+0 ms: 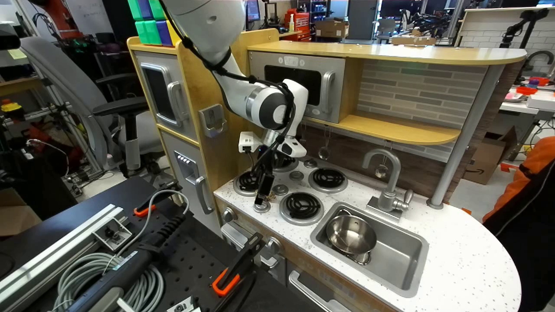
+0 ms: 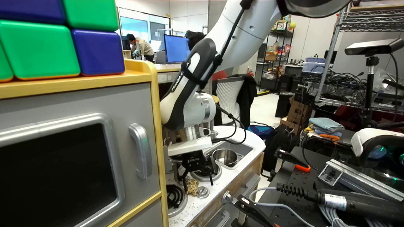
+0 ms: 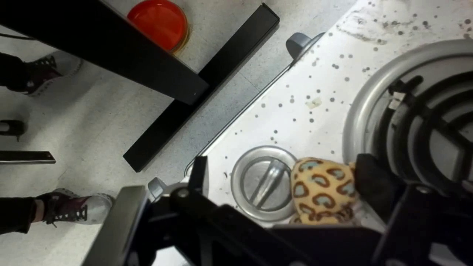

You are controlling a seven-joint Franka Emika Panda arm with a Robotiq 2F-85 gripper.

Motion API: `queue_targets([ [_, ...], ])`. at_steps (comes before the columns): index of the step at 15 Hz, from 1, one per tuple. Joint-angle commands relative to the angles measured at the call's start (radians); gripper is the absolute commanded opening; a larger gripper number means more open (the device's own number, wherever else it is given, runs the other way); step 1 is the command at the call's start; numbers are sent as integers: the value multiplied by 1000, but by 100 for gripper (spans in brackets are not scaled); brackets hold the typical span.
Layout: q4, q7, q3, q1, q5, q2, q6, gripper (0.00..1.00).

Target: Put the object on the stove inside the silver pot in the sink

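Observation:
A small yellow leopard-print object (image 3: 321,188) lies on the white stove (image 1: 304,185) beside a silver knob (image 3: 264,183). It also shows in an exterior view (image 2: 192,187). My gripper (image 3: 284,173) is open around it, pointing down. In the wrist view the object is close to the right finger, perhaps touching it, with a wide gap to the left finger. The gripper's black fingers also show low over the stove in an exterior view (image 2: 199,181). The silver pot (image 1: 351,235) stands in the sink's (image 1: 409,268) near-stove end, its interior seemingly empty; it also shows in an exterior view (image 2: 225,157).
A curved faucet (image 1: 392,173) rises behind the sink. A microwave and shelf (image 1: 299,82) overhang the stove's back. A tall wooden cabinet (image 1: 190,95) stands close beside the arm. A black table (image 1: 186,255) with cables and clamps faces the kitchen's front.

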Motion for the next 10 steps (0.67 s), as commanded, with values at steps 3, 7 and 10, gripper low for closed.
queue_targets([
  [3,30,2,-12,31,-28,59,83,75],
  [7,6,-13,-7,38,-30,44,124,50],
  [10,-47,-31,-3,39,-42,-5,131,27],
])
